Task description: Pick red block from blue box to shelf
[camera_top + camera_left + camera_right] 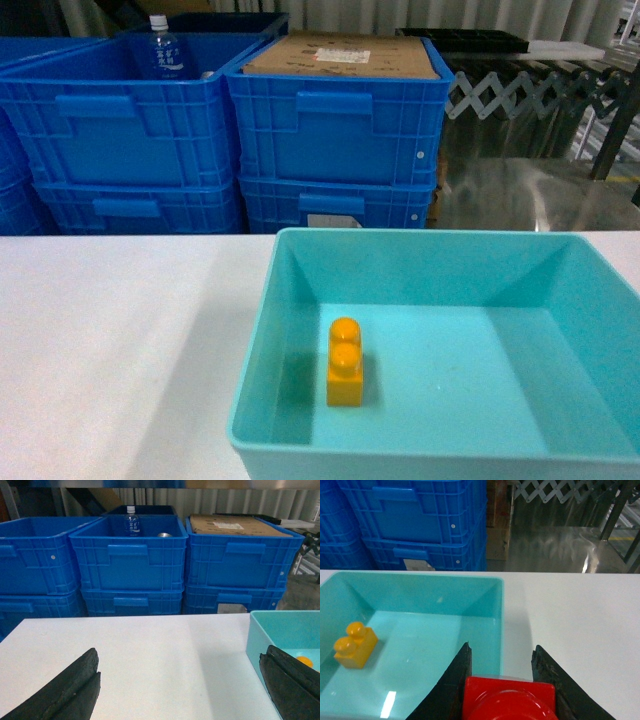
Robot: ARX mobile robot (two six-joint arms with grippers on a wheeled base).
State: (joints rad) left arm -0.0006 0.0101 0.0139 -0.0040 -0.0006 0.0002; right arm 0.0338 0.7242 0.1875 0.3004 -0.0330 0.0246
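**Red block gripped above box rim**

Right gripper (502, 700) was clamped on the red block (507, 702), stud up, over the near right rim of the blue box (420, 587) on the white table (575, 615). A yellow brick (354, 645) lay inside, at 9 o'clock from the block. Left gripper (180, 685) stood wide apart, empty, over the table. Blue crates (330, 130) were stacked at 12 o'clock.

Only the gripper fingers are seen of the robot. The left gripper (180, 690) is shown as two matte black, wedge-shaped fingers (65, 692) with a rough, grainy surface (a seam runs along each). The right gripper (505, 680) is fitted with the same tapering black fingers (451, 690).
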